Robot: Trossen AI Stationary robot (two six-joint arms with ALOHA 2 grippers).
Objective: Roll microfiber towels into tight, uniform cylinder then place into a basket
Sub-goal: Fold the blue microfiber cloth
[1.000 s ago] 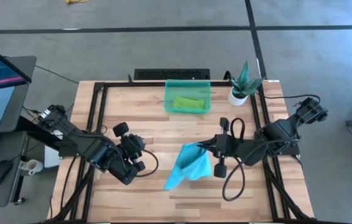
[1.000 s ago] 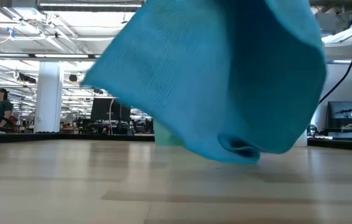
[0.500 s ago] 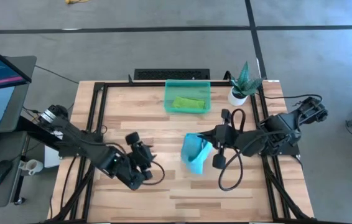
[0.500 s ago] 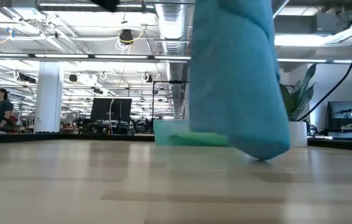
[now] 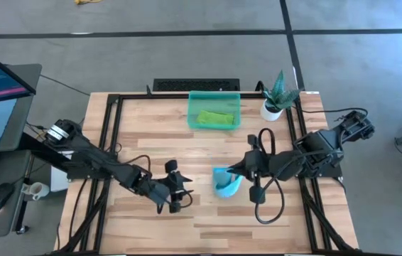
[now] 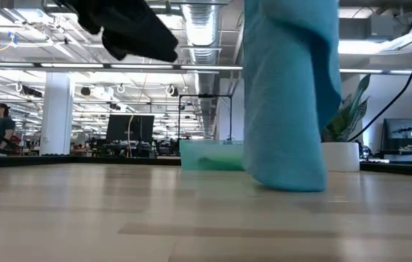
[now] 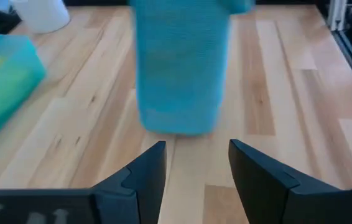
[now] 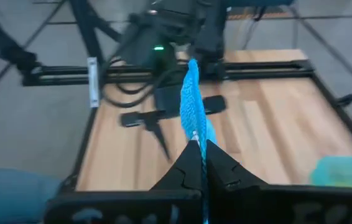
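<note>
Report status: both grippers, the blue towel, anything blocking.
Right gripper shut on blue towel, hanging, low end at the table. Left gripper open, facing it. Green towel in basket. Nothing between them.

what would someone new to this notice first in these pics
The turquoise towel draws the eye: it hangs from the right gripper over the middle of the table, its lower end bunched at the wood. The left gripper faces it from close by with open fingers. At the far edge, the teal basket already holds the lime green towel, next to a small potted plant.
</note>
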